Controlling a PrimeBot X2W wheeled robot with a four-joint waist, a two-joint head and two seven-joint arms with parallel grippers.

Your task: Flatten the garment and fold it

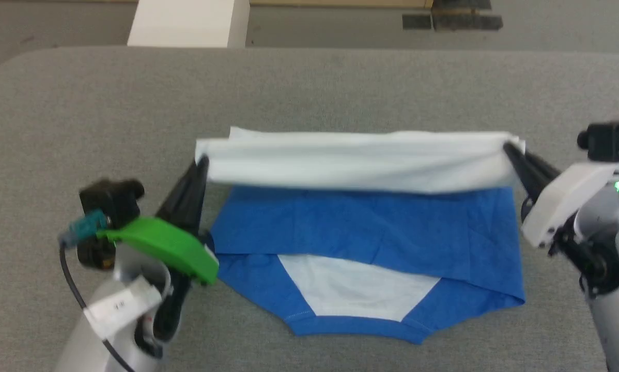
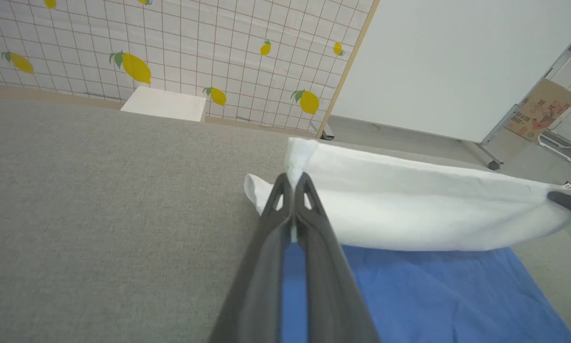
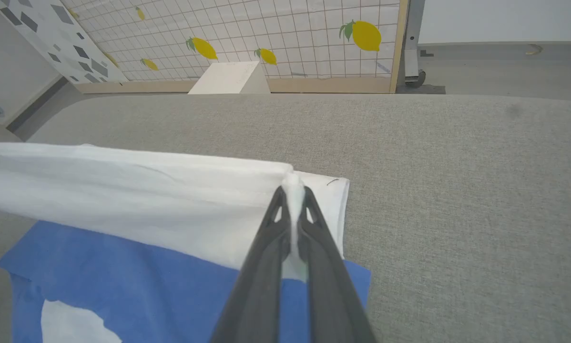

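Observation:
The garment (image 1: pixel 366 232) lies on the grey table, blue sleeves folded across its near half and a white patch showing near the collar. Its white far edge (image 1: pixel 356 160) is lifted off the table and stretched between both grippers. My left gripper (image 1: pixel 202 164) is shut on the left corner of that white edge; the left wrist view shows the cloth (image 2: pixel 409 209) pinched at the gripper (image 2: pixel 294 177). My right gripper (image 1: pixel 507 146) is shut on the right corner, and in the right wrist view the white cloth (image 3: pixel 147 195) is squeezed in the gripper (image 3: pixel 292 188).
The grey fabric table (image 1: pixel 108 113) runs well beyond the garment on all sides, with rounded far corners. A white box (image 1: pixel 188 23) stands on the floor past the far edge. A lemon-print tiled wall (image 2: pixel 195 47) and a white board (image 2: pixel 452 62) stand behind.

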